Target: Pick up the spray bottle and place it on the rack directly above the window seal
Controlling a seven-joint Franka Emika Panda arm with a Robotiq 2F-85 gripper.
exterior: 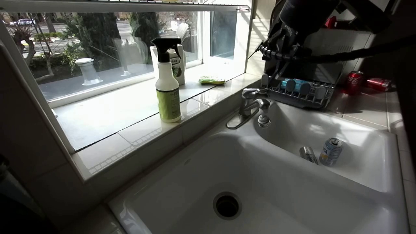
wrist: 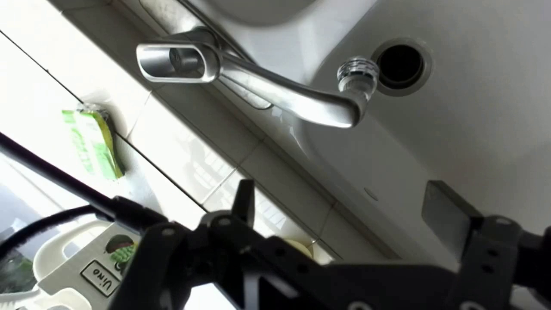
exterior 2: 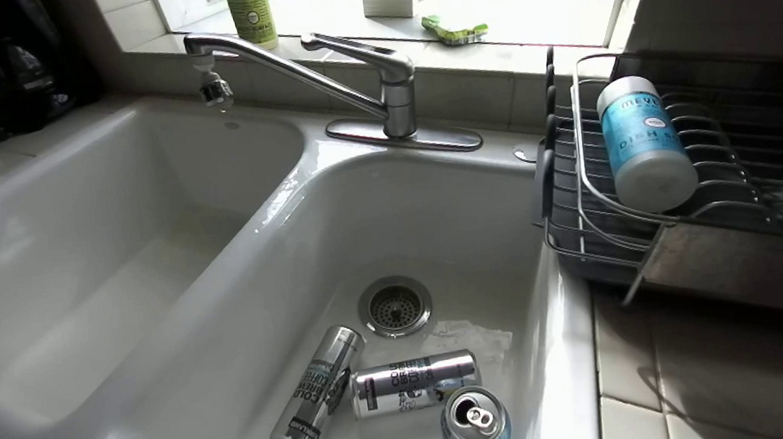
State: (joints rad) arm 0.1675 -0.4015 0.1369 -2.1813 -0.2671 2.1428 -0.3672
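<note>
The spray bottle [exterior: 168, 102] stands upright on the window seal [exterior: 208, 97], a white-tiled ledge. It has a yellow-green label and a black trigger head. In an exterior view its lower part [exterior 2: 249, 9] shows behind the tap, with the top cut off. In the wrist view only a pale yellow rounded bit, likely the bottle [wrist: 300, 246], shows behind the gripper body. My gripper [wrist: 342, 193] is open, with nothing between the fingers. In an exterior view the dark gripper [exterior: 276, 61] hangs at the upper right, apart from the bottle. A wire rack [exterior: 182, 4] runs above the window.
The tap [exterior: 250, 105] stands between ledge and sink. A white mug [exterior: 179, 72] is behind the bottle; a green packet [exterior: 212, 80] lies beyond. Cans [exterior 2: 416, 384] lie in the sink [exterior 2: 565, 347]. A dish rack [exterior 2: 586, 232] holds a blue soap bottle [exterior 2: 645, 138].
</note>
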